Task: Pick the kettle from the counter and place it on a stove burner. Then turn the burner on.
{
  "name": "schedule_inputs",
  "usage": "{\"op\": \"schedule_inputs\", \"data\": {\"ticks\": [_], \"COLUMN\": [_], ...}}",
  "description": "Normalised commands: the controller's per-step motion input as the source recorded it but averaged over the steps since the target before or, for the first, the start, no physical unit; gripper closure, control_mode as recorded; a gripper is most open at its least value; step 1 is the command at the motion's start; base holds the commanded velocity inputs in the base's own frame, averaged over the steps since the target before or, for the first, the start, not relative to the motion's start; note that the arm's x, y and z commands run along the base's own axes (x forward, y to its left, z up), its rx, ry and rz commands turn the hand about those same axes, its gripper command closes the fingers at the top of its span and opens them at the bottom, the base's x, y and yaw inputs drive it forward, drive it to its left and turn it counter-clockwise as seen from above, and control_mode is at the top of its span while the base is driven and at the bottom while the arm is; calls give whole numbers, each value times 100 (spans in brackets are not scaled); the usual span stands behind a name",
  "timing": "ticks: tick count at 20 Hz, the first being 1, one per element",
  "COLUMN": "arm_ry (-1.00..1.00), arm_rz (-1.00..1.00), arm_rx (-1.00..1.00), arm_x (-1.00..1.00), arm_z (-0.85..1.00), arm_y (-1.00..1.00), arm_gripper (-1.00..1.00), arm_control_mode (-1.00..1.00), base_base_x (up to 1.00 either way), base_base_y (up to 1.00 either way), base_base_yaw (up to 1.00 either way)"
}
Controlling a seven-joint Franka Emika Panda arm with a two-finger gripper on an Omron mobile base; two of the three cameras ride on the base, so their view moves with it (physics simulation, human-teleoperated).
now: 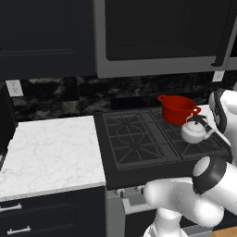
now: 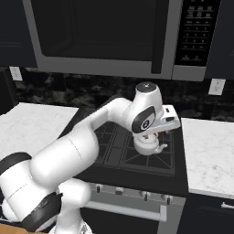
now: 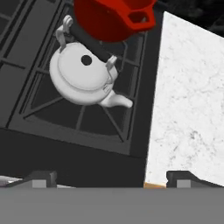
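in the right base view the arm's wrist covers most of the kettle (image 2: 148, 146), leaving just its lower body and spout showing on the burner (image 2: 144, 157) at the front right of the cooktop (image 2: 114, 151). the left base view shows the kettle (image 1: 194, 131) more fully, with its black handle arched over it, though the arm cuts off the right edge of the stove there. a red pot (image 1: 177, 109) stands on the burner behind it, very near; whether the two touch is hard to tell, and what the pot holds cannot be made out. in the hand view the kettle (image 3: 85, 76) sits upright on the grate bars, spout aimed toward the marble surface (image 3: 192, 100) just beside the cooktop's edge, and the red pot (image 3: 111, 17) is cut off at the top. the fingers (image 3: 111, 181) are spread wide and released, grasping nothing, their tips well apart over the stove's front edge. the left marble surface (image 1: 51, 152) offers open room.
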Motion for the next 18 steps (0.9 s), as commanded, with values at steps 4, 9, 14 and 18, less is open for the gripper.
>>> {"op": "schedule_inputs", "data": {"ticks": [4, 9, 14, 18], "arm_ry": [-16, -21, -31, -34], "arm_rz": [-18, -18, -13, -7], "arm_rx": [18, 22, 26, 25], "arm_x": [-58, -49, -22, 0], "arm_z": [0, 0, -10, -28], "arm_y": [-20, -22, -5, 0], "arm_gripper": [-100, -100, -100, -100], "arm_control_mode": [-100, -100, -100, -100], "base_base_x": [0, 0, 0, 0], "base_base_y": [0, 0, 0, 0], "base_base_yaw": [0, 0, 0, 0]}}
